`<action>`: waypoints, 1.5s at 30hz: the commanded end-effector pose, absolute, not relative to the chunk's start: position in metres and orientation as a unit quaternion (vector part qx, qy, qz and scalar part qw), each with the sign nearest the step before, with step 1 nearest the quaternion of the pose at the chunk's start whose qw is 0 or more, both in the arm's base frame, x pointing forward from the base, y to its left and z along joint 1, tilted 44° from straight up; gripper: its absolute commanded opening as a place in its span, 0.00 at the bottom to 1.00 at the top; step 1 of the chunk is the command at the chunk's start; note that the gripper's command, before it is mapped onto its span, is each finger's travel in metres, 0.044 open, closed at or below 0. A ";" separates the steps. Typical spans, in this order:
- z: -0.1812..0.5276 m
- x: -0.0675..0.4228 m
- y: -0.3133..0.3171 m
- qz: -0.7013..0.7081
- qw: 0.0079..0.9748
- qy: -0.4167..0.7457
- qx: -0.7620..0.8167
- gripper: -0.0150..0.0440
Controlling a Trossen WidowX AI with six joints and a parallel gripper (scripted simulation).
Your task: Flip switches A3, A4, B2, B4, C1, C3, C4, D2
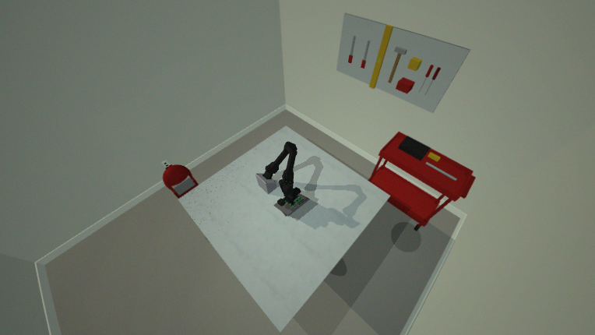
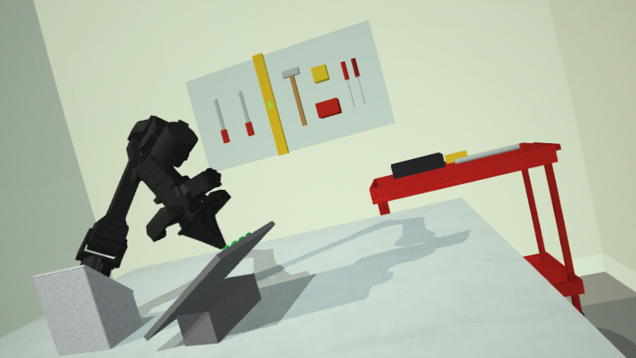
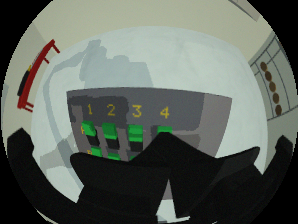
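The switch panel [image 2: 209, 280] [image 1: 302, 203] [image 3: 200, 112] is a dark grey slanted board on a wedge base, with green rocker switches [image 2: 240, 239] [image 3: 109, 129] and yellow column numbers 1 to 4. My gripper [image 2: 220, 244] [image 1: 286, 201] is shut with nothing between the fingers. Its tip touches or nearly touches the panel's upper part in the exterior view. In the wrist view the black fingers [image 3: 166, 156] cover the panel's lower rows around columns 3 and 4. I cannot read which ends of the switches are raised.
The arm stands on a grey block [image 2: 84, 306] on a pale table [image 2: 400, 289]. A red cart [image 2: 467, 173] [image 1: 424, 174] stands beyond the table's far right edge. A tool board [image 2: 289, 97] hangs on the wall. A red canister-like object [image 1: 177, 178] sits on the floor.
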State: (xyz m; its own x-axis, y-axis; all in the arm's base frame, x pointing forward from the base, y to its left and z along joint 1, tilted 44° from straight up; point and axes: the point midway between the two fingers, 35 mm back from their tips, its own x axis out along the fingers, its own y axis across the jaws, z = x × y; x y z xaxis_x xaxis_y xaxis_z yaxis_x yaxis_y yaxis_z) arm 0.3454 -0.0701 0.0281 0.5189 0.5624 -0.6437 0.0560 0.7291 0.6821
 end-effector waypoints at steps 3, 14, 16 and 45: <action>0.026 0.346 -0.070 0.155 0.804 0.467 0.334 0.25; 0.026 0.346 -0.069 0.155 0.804 0.466 0.334 0.25; 0.025 0.346 -0.069 0.155 0.804 0.466 0.334 0.25; 0.023 0.349 -0.066 0.155 0.804 0.466 0.334 0.25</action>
State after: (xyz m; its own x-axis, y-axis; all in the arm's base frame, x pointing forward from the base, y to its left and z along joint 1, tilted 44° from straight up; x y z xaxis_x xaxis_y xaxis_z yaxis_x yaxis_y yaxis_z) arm 0.3487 -0.0672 0.0245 0.5199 0.5619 -0.6434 0.0560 0.7291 0.6821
